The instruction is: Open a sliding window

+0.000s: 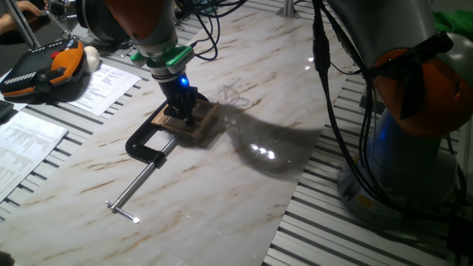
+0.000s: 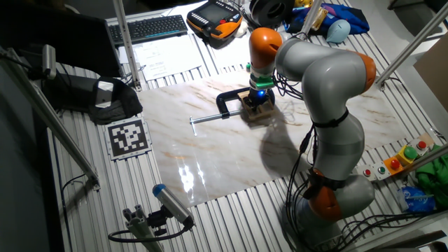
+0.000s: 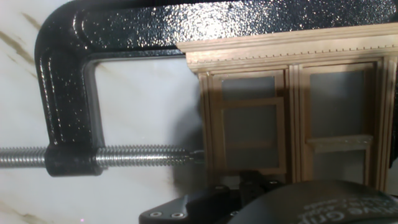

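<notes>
The sliding window (image 3: 292, 112) is a small light-tan wooden frame lying flat on the marble board, with two panes side by side divided by thin bars. The black C-clamp (image 3: 68, 93) holds it down along its top edge, and the clamp's steel screw rod (image 3: 124, 157) presses on its left side. My gripper (image 3: 252, 182) is at the window's lower edge, under the left pane, with its dark fingertips together and touching the wood. In one fixed view the gripper (image 1: 182, 109) stands upright on the window (image 1: 194, 125). The other fixed view shows the window (image 2: 257, 112) under the hand.
The clamp's rod (image 1: 137, 188) sticks out toward the board's front edge. A teach pendant (image 1: 44, 70) and papers (image 1: 26, 140) lie at the left. The robot's base (image 1: 414, 148) and cables stand at the right. A keyboard (image 2: 150, 28) lies beyond the board and a marker tag (image 2: 128, 136) beside it.
</notes>
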Tool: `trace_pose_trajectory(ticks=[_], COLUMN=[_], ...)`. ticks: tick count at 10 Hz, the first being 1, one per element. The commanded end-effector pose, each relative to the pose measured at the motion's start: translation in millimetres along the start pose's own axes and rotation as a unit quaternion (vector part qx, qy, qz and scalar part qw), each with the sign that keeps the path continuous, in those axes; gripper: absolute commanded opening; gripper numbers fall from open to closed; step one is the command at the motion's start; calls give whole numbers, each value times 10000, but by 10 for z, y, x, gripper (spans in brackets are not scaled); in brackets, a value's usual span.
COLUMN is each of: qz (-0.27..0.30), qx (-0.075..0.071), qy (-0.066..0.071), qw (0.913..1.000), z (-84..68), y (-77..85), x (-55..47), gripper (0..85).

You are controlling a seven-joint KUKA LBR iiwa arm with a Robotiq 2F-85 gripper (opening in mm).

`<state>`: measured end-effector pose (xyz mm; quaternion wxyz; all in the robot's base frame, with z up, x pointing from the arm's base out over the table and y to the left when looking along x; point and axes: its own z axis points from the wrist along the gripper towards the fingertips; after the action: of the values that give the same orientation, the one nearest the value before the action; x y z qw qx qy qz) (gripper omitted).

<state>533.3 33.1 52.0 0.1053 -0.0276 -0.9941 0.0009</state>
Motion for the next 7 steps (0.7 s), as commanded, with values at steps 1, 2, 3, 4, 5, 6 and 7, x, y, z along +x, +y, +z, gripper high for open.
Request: trace_pose_trajectory(ticks=[1,2,3,4,5,6,7], qz=[2,10,30,34,42,50,54], qx=[9,9,-5,-19,-19,-19,-35], qy=[9,16,33,49,49,49,34], qw=[10000,10000,10000,10000,10000,10000,10000], z=[5,18,33,42,46,47,54], y=[1,2,6,7,6,4,6], x=[9,6,4,3,5,3,-2], gripper=[0,0,0,0,0,0,0])
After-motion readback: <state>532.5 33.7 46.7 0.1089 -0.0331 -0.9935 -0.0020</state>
